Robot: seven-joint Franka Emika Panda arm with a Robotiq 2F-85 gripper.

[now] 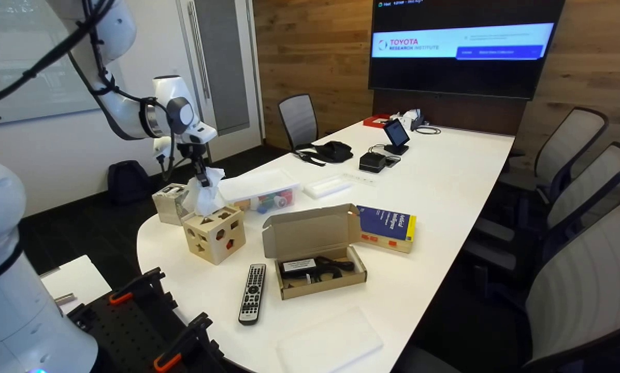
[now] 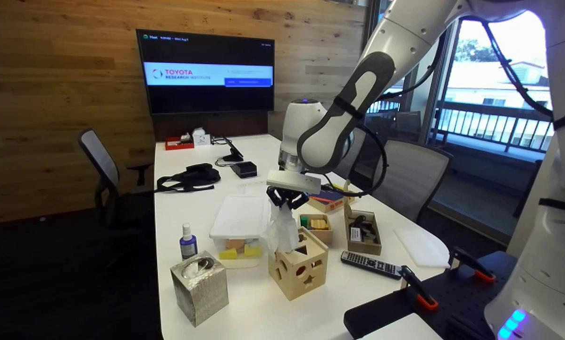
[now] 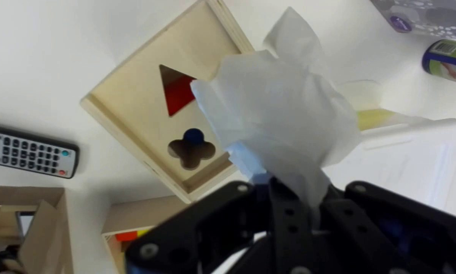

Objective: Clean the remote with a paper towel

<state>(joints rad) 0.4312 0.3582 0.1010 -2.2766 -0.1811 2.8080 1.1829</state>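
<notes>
The remote (image 1: 253, 293) lies flat on the white table, dark with rows of buttons, near the clamps at the robot's side. It also shows in an exterior view (image 2: 372, 265) and at the left of the wrist view (image 3: 29, 152). My gripper (image 3: 306, 190) points down and is shut on the paper towel (image 3: 288, 110), a white crumpled wad. The towel hangs from the fingertips over the wooden cube (image 2: 301, 271) in both exterior views, hiding part of its top. I cannot tell whether it touches the cube. The gripper is apart from the remote.
A silver tissue box (image 2: 199, 288) and a spray bottle (image 2: 188, 243) stand beside the cube. A lidded plastic bin (image 2: 242, 217) is behind it. An open cardboard box (image 1: 315, 233) and a book (image 1: 387, 225) lie past the remote. A flat white sheet (image 1: 330, 342) is near the edge.
</notes>
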